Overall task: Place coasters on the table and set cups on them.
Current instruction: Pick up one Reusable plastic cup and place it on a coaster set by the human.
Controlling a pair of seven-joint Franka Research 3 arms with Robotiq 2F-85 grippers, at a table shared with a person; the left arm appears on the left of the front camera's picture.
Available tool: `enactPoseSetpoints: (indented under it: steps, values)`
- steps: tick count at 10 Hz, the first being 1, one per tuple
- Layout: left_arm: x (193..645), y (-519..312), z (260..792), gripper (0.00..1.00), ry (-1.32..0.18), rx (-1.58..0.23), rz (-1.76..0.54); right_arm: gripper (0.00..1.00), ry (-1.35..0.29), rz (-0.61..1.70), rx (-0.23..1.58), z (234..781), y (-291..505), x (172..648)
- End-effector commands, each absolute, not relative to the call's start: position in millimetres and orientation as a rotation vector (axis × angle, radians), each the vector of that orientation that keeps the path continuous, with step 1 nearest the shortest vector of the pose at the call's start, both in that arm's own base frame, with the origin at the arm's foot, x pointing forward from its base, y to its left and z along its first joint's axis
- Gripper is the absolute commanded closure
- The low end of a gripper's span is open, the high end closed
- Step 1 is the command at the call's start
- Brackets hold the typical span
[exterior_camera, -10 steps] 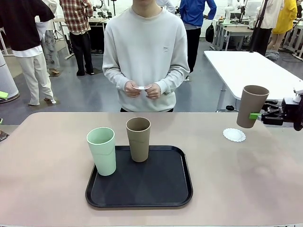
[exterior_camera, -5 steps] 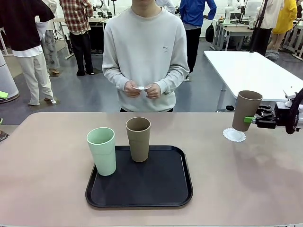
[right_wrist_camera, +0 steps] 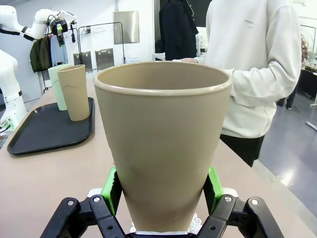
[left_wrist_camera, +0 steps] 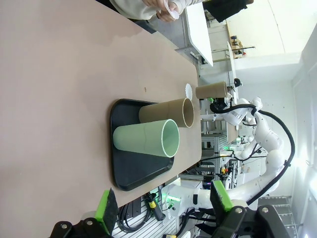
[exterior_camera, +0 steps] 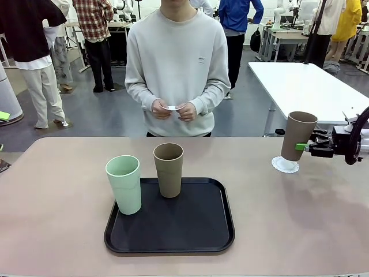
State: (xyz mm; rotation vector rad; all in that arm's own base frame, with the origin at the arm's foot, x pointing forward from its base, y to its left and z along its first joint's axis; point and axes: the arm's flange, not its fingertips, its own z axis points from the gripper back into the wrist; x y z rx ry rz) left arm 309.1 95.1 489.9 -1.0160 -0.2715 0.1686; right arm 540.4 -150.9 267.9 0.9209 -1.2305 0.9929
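Note:
My right gripper (exterior_camera: 305, 148) is shut on a brown-tan cup (exterior_camera: 297, 135), held upright with its base over a white lacy coaster (exterior_camera: 285, 166) on the beige table (exterior_camera: 57, 225); I cannot tell whether they touch. In the right wrist view the cup (right_wrist_camera: 166, 144) sits between the green pads (right_wrist_camera: 112, 189), with the coaster's edge (right_wrist_camera: 198, 221) below. A mint green cup (exterior_camera: 124, 184) and another brown cup (exterior_camera: 169, 170) stand on the black tray (exterior_camera: 173, 231). The person's hands hold a coaster (exterior_camera: 172, 107). My left gripper (left_wrist_camera: 163, 204) is open, away from the green cup (left_wrist_camera: 146, 140).
The person stands at the far edge, mid-table. The tray takes up the middle of the near half of the table. A glossy white table (exterior_camera: 300, 86) stands beyond the far right corner. Bare tabletop lies left of the tray and between the tray and the coaster.
My right gripper has carried the brown cup leftward and down until it is over the coaster. The person, tray and other cups have not moved.

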Motion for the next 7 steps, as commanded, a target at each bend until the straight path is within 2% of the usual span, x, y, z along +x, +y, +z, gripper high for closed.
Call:
enactPoseSetpoints:
  steps: [1,5,7]
  values:
    - [308,96,488,0.00,-0.286,-1.032,0.157,0.18,-1.233,0.996,0.920,268,-150,541]
    - [308,96,488,0.00,-0.286,-1.032,0.157,0.18,-1.231,0.993,0.921,268,-151,540]
    - [308,96,488,0.00,-0.286,-1.032,0.157,0.18,-1.249,1.096,0.966,258,-149,541]
